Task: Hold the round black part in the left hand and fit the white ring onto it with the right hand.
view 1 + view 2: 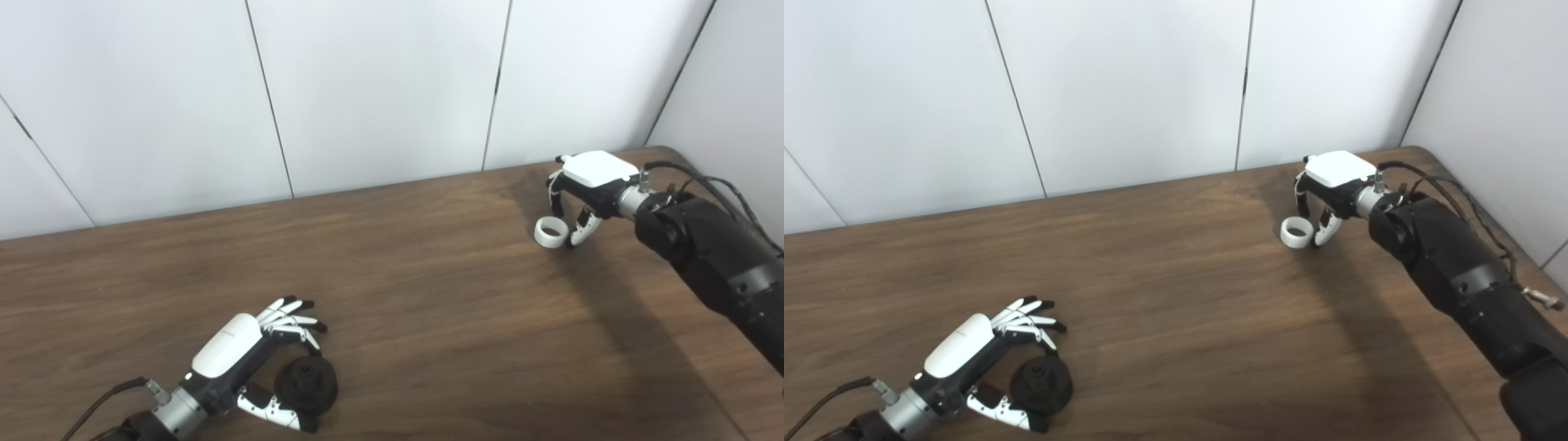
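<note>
Left hand (245,352) cups the black part (308,383); right hand (591,184) pinches the white ring (550,232) on the table (429,294)

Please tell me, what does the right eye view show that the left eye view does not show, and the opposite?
Only the right eye view shows more of the right arm, down to a small metal fitting by its cable.

Only the left eye view shows more of the wall seam at far left.

Both show the left hand curled round the black part on the table, and the right hand closing on the white ring at the far right. Whether either is gripped is unclear.
</note>
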### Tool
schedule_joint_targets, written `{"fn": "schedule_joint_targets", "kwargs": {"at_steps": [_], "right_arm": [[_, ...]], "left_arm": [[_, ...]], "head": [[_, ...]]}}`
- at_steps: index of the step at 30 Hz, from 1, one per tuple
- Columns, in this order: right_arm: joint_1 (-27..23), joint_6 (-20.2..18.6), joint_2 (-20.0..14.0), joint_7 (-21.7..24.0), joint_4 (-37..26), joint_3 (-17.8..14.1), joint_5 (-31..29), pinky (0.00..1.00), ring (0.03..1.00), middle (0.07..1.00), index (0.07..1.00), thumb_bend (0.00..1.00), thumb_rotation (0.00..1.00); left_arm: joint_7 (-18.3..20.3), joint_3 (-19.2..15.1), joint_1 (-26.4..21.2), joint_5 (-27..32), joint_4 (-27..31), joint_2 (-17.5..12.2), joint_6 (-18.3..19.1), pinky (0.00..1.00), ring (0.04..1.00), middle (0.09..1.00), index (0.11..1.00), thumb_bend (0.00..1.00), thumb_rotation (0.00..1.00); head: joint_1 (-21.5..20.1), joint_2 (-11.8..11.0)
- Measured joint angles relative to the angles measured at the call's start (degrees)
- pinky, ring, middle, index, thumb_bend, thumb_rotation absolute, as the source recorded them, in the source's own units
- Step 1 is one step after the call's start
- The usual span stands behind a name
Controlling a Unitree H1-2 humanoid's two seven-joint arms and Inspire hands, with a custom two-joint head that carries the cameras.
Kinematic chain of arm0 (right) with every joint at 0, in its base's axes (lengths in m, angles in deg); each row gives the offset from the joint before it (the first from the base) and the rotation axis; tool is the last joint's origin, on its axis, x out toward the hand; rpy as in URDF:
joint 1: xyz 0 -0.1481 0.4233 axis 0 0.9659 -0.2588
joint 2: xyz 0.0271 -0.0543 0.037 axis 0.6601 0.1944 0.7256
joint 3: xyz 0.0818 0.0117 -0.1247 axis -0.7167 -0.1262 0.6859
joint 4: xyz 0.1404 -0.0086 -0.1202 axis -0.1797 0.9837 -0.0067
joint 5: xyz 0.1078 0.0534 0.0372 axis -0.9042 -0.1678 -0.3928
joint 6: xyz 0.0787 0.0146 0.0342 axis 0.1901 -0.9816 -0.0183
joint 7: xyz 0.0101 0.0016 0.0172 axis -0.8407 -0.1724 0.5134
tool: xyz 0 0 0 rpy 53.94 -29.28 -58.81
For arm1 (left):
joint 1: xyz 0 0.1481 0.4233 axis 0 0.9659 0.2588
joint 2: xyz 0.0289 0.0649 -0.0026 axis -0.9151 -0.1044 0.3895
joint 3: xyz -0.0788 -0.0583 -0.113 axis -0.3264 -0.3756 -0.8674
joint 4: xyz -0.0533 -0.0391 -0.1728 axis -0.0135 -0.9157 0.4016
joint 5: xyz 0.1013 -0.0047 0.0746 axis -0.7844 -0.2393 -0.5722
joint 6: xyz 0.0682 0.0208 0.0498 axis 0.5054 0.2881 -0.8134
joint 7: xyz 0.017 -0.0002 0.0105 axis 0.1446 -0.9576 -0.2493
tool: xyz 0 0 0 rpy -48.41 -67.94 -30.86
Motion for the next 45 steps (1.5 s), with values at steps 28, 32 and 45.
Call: {"fn": "schedule_joint_targets", "kwargs": {"at_steps": [28, 32, 45], "right_arm": [[0.0, -0.2, -0.5, 3.3, -0.8, 0.0, 1.1, 1.0, 1.0, 0.952, 0.635, 1.0, 0.24], [-0.1, -0.2, -0.4, 3.8, -1.0, 0.0, 1.1, 1.0, 1.0, 0.952, 0.635, 1.0, 0.24], [-0.9, 0.2, 0.5, 4.8, -1.3, 0.5, 1.1, 1.0, 1.0, 0.956, 0.638, 1.0, 0.22]], "left_arm": [[-0.6, 0.3, 0.0, 0.1, -0.2, 0.0, 0.0, 1.0, 0.939, 0.787, 0.481, 0.52, 0.05], [-1.4, 0.7, 0.0, 0.1, -0.3, -0.1, 0.0, 1.0, 0.937, 0.785, 0.481, 0.52, 0.05], [-2.3, 1.1, -0.1, 0.1, -1.1, -0.1, -0.1, 1.0, 0.938, 0.785, 0.481, 0.52, 0.05]], "head": [[-0.2, -0.2], [-0.5, -0.4], [-0.7, -0.6]]}}
